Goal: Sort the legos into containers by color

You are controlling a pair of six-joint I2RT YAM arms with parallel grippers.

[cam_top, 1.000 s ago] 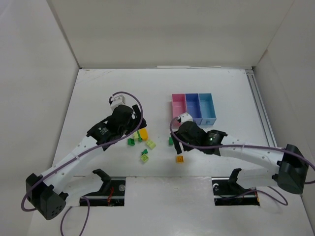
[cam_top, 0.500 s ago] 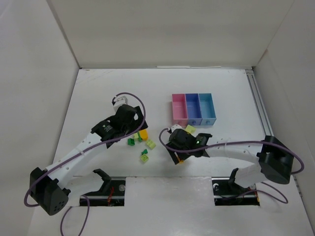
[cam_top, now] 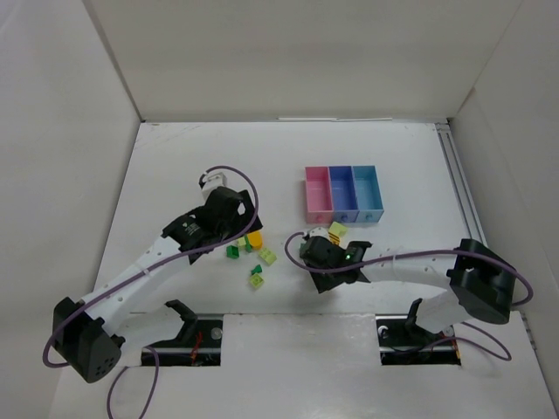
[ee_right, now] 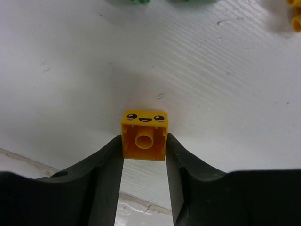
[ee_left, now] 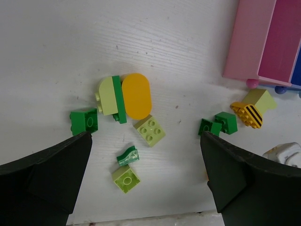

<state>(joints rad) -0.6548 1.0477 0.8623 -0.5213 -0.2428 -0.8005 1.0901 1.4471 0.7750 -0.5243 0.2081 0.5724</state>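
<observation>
Right gripper (ee_right: 143, 141) clamped on orange smiley brick (ee_right: 144, 135); left gripper (ee_left: 145, 136) spread wide, empty. Second ago brick lay free, right gripper's 6 o'clock.

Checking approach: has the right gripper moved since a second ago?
Yes: right gripper moved toward the near edge, away from the pink bin, onto the yellow brick.

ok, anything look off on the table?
Nothing damaged. One oddity: a striped brick looks tipped on its side just outside the pink bin, not in it. Right gripper is closed on a smiley brick.
</observation>
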